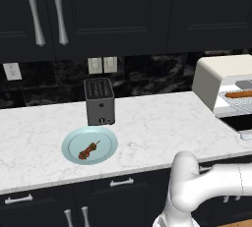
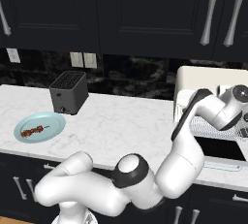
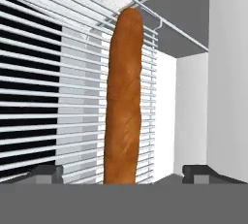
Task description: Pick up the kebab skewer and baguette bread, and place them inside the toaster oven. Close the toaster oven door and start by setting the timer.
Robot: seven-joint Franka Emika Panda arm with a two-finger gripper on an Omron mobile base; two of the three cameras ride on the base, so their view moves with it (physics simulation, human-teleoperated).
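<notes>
Skewer on plate at left, untouched. Baguette lies on oven rack at right; gripper spread wide, fingers clear either side. Best: lift straight off w/o nudging bread, then go for skewer.

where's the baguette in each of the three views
Left base view: the baguette bread lies on the wire rack inside the toaster oven, at the right edge.
Right base view: I cannot make it out; the arm stands before the oven's opening.
Hand view: it runs up the picture's middle, on the rack.
Shared landmark: the wire rack.
</notes>
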